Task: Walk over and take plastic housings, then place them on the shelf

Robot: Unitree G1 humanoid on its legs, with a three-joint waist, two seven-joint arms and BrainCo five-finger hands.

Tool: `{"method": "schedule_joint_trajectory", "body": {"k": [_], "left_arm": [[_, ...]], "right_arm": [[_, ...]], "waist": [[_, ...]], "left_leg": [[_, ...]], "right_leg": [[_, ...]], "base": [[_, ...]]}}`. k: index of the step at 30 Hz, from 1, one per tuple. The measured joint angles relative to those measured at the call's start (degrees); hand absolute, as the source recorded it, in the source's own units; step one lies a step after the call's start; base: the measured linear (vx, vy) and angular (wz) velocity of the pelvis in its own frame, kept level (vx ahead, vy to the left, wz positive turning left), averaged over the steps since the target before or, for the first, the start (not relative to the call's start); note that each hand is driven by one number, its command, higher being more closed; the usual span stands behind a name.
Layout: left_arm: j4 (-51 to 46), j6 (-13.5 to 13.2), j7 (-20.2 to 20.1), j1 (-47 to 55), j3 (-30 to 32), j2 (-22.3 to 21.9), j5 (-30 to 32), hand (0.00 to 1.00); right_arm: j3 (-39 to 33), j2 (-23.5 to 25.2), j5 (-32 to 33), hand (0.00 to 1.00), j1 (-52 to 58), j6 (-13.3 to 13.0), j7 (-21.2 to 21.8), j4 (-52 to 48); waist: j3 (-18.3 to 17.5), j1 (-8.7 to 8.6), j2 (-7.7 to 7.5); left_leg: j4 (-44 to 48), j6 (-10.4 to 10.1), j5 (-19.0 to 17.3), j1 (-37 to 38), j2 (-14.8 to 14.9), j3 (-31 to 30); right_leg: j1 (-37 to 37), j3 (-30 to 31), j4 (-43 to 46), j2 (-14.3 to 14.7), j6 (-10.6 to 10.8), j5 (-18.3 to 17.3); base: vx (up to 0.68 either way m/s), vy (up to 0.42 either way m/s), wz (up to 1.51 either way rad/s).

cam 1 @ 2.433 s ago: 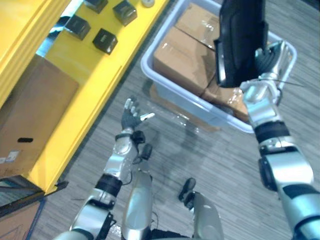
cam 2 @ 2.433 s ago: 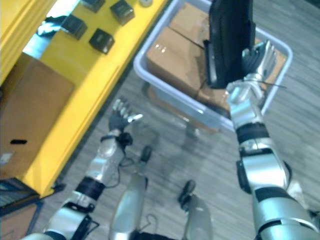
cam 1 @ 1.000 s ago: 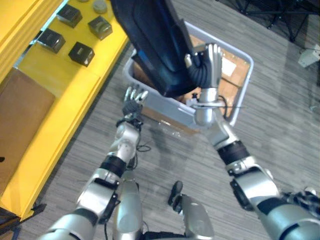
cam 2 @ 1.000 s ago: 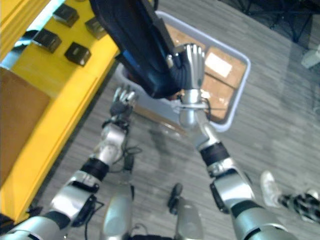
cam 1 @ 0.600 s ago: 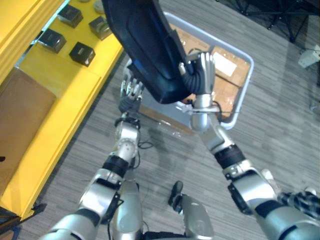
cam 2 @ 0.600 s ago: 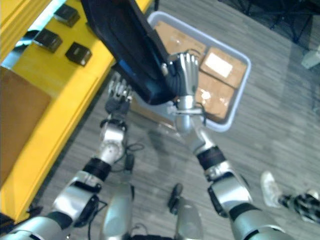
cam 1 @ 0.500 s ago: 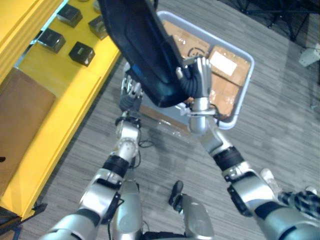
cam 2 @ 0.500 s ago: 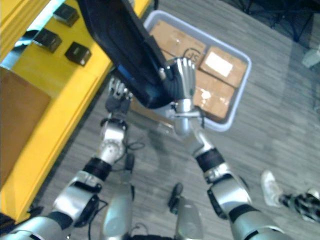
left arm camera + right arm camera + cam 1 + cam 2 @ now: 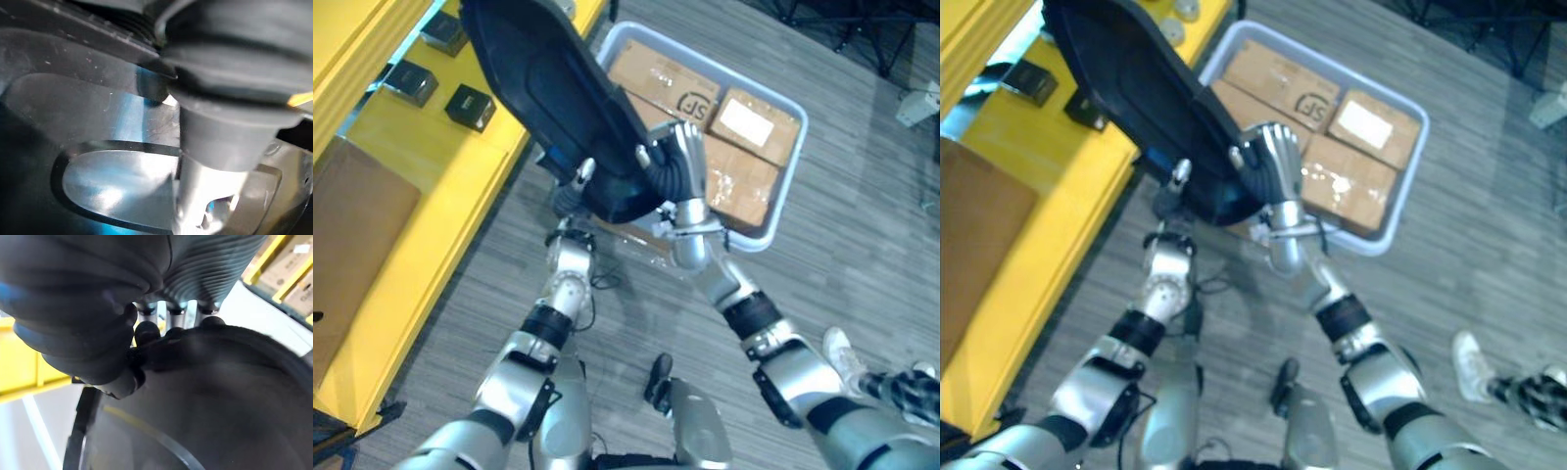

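Gripping the black plastic housing (image 9: 553,103) at its lower rim, the right robot hand (image 9: 677,168) curls its fingers round it, holding it aloft above the yellow shelf (image 9: 431,166) edge and grey bin (image 9: 790,176) of boxes (image 9: 744,117). The left robot hand (image 9: 578,178) meets its underside, mostly hidden, so I can't tell its fingers' state.

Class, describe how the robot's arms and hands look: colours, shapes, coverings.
The left arm and right arm are silver-grey rounded segments with black bands. The right hand has silver fingers and a dark ribbed cover over palm and thumb base; the left hand looks dark too.
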Motion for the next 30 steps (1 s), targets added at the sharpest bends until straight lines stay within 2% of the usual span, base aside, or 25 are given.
{"method": "schedule_joint_trajectory", "body": {"k": [5, 13, 14, 18, 22, 23, 25, 26, 28, 30], "left_arm": [[0.51, -2.22, 1.40, 0.10, -0.04, 0.01, 0.26, 1.00], [0.50, -4.15, 3.57, 0.17, -0.08, 0.03, 3.60, 1.00], [0.49, -4.23, 4.46, 0.19, -0.11, 0.02, 5.14, 1.00], [0.24, -4.75, 9.41, 0.20, 0.15, 0.23, 12.07, 1.00], [-1.16, -4.75, 15.43, 0.30, 0.08, 0.94, 21.08, 1.00], [-1.93, -4.70, 16.00, 0.30, -0.02, 1.28, 21.75, 1.00], [-4.68, -4.31, 19.42, 0.31, 0.05, 2.66, 27.94, 1.00], [-5.12, -4.26, 20.02, 0.32, 0.05, 2.76, 28.81, 1.00], [-8.25, -3.41, 24.97, 1.38, 0.09, 3.63, 36.65, 1.00], [-11.13, -3.34, 27.95, 2.31, 0.25, 4.36, 42.01, 1.00]], "right_arm": [[1.02, 0.26, 0.01, 1.00, 1.16, -1.81, -0.20, -0.26], [0.99, 0.93, -0.02, 1.00, 1.77, -2.32, -0.43, -0.27], [0.87, 0.94, -0.01, 0.00, 1.94, -2.16, -0.44, -0.25], [0.67, 0.22, 0.77, 0.00, 4.17, -1.63, 0.16, 0.62], [0.72, -0.43, 4.39, 0.00, 5.91, -0.65, 1.62, 2.26], [0.68, -0.50, 4.73, 0.00, 5.91, -0.63, 1.81, 2.25], [0.72, -0.63, 6.86, 0.00, 6.14, -0.66, 3.00, 2.23], [0.71, -0.61, 7.11, 0.00, 6.28, -0.65, 3.16, 2.24], [0.79, -0.55, 10.01, 0.00, 7.42, -0.71, 5.09, 1.93], [0.72, -0.55, 12.07, 0.00, 8.56, -1.17, 6.38, -0.23]], "waist": [[0.00, -0.28, 0.00], [0.00, -0.27, 0.00], [0.00, -0.27, 0.00], [0.00, -0.19, 0.00], [0.00, -0.19, 0.00], [0.00, -0.19, 0.00], [0.00, -0.17, 0.00], [0.00, -0.15, 0.00], [0.00, 0.14, 0.00], [0.00, 0.17, 0.00]], "left_leg": [[0.02, 0.04, 0.01, 0.07, -0.50, -0.01], [0.08, 0.04, 0.01, 0.15, -0.54, -0.05], [0.09, 0.04, 0.01, 0.18, -0.54, -0.05], [0.07, 0.04, 0.01, 0.54, -0.58, -0.06], [-0.10, 0.06, -0.07, 2.22, -0.59, -0.02], [-0.11, 0.05, -0.08, 2.23, -0.58, -0.03], [-0.26, -0.12, -0.19, 2.41, -0.48, -0.02], [-0.28, -0.14, -0.20, 2.49, -0.49, -0.02], [-1.06, 0.06, -0.05, 4.23, -0.62, 0.12], [-1.37, 0.03, -0.09, 5.07, -0.58, 0.18]], "right_leg": [[0.00, -0.03, 0.34, -0.50, 0.15, -0.31], [0.11, -0.05, 0.37, -0.51, 0.14, -0.36], [0.13, -0.04, 0.37, -0.51, 0.13, -0.37], [0.54, -0.05, 0.31, -0.53, 0.13, -0.37], [2.29, -0.18, -0.48, -0.53, 0.11, -0.45], [2.29, -0.17, -0.57, -0.52, 0.11, -0.51], [2.48, -0.18, -0.85, -0.42, 0.13, -0.55], [2.63, -0.19, -0.93, -0.42, 0.14, -0.55], [4.52, -0.24, -2.03, -0.44, 0.39, -0.22], [5.48, -0.31, -2.78, -0.34, 0.42, 0.03]], "base": [[0.01, -0.008, 0.01], [0.00, 0.000, 0.00], [0.00, 0.000, 0.00], [0.00, 0.000, 0.00], [0.00, 0.000, 0.00], [0.00, 0.000, 0.00], [0.00, 0.000, 0.00], [0.00, 0.000, 0.00], [0.03, -0.022, 0.01], [0.03, -0.023, 0.00]]}}
